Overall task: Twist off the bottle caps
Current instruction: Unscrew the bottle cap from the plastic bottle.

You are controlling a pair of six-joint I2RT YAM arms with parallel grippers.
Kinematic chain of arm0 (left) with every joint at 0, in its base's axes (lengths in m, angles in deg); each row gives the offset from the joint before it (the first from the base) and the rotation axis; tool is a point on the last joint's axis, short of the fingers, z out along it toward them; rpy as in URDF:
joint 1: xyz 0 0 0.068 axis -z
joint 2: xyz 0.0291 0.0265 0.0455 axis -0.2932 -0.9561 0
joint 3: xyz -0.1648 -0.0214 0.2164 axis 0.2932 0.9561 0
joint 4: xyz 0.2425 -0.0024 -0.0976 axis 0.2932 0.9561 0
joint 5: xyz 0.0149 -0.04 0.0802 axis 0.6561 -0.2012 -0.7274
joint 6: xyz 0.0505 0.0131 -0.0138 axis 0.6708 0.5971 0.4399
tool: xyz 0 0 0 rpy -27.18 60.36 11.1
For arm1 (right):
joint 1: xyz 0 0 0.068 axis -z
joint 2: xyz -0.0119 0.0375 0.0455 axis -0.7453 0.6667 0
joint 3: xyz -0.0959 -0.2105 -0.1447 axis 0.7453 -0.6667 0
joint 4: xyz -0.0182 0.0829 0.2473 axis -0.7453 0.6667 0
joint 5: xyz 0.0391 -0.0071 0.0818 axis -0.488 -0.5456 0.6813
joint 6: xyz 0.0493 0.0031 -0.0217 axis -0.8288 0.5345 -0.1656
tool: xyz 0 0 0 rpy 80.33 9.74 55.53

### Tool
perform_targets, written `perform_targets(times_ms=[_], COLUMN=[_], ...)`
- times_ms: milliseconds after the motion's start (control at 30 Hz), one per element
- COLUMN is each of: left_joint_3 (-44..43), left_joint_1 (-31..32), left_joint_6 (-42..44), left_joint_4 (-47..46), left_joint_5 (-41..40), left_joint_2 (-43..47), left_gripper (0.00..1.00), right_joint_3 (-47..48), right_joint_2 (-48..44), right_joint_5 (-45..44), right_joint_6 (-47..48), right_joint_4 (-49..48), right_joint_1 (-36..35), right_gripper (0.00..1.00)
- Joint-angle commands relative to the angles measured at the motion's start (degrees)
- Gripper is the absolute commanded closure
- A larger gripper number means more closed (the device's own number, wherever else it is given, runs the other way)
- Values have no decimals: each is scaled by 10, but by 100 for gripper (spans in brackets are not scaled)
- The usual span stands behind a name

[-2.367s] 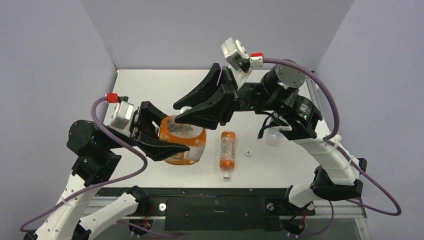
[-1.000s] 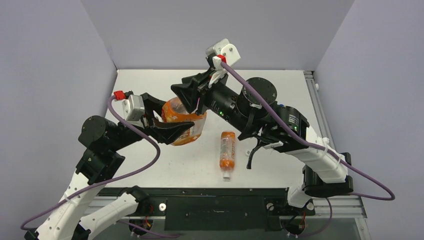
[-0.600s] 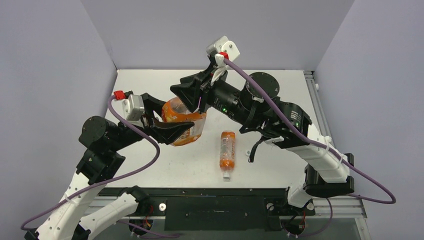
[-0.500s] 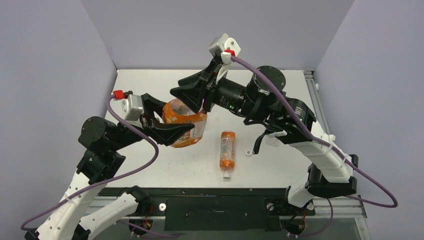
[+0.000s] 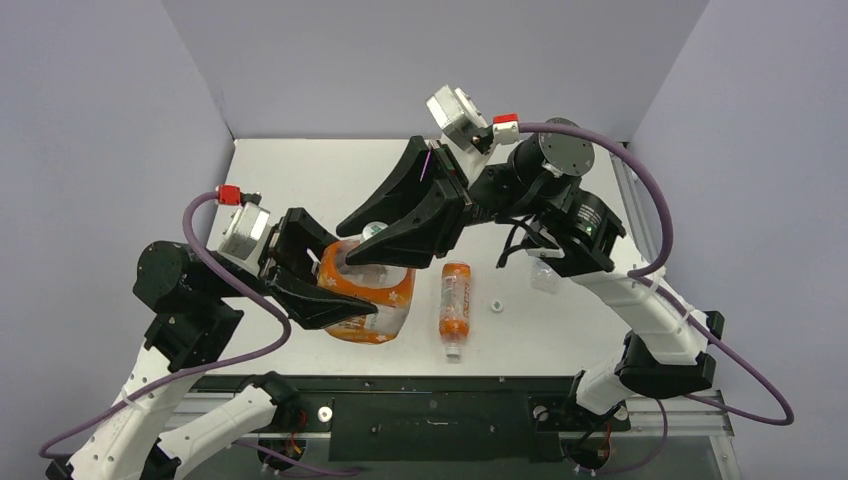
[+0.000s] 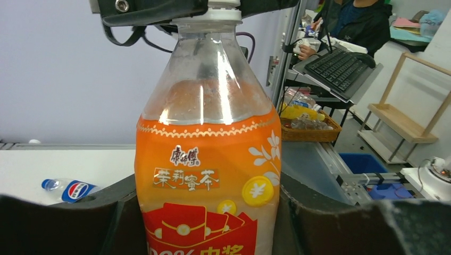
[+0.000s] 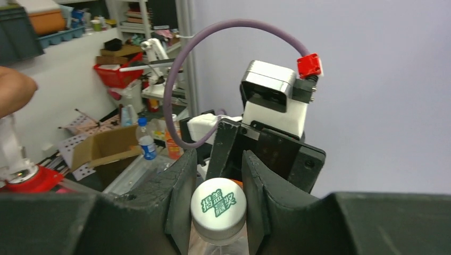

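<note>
Orange bottle (image 5: 385, 300): my left gripper (image 5: 345, 280) squeezes it so it can't spin. My right gripper (image 5: 352, 243) pinches the cap (image 7: 218, 204) at its 12 o'clock, to twist it.

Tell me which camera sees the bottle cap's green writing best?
The right wrist view: the cap faces it, green writing plain. The top view shows the cap small and partly hidden; the left wrist view just its bottom edge above the orange bottle.

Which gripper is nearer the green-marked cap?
Right. The right gripper pinches the green-marked cap from both sides; the left gripper clamps the wide orange bottle lower down its body.
</note>
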Motion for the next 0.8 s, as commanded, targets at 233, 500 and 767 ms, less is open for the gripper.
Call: perform_targets(times_ms=[233,500,767], left_joint_3=[-4,34,47], left_joint_1=[6,5,5], left_joint_6=[37,210,278], left_joint_4=[-31,29,26], left_joint_5=[13,-172,-263], left_joint_2=[11,24,19], left_gripper=[100,100,100], right_joint_3=[42,31,81], right_joint_2=[-16,-61,2], right_joint_5=[-126,-600,-757], right_joint_6=[12,149,146], right_joint_4=[61,172,219], right_joint_1=[16,-103,-160], right_gripper=[27,20,22])
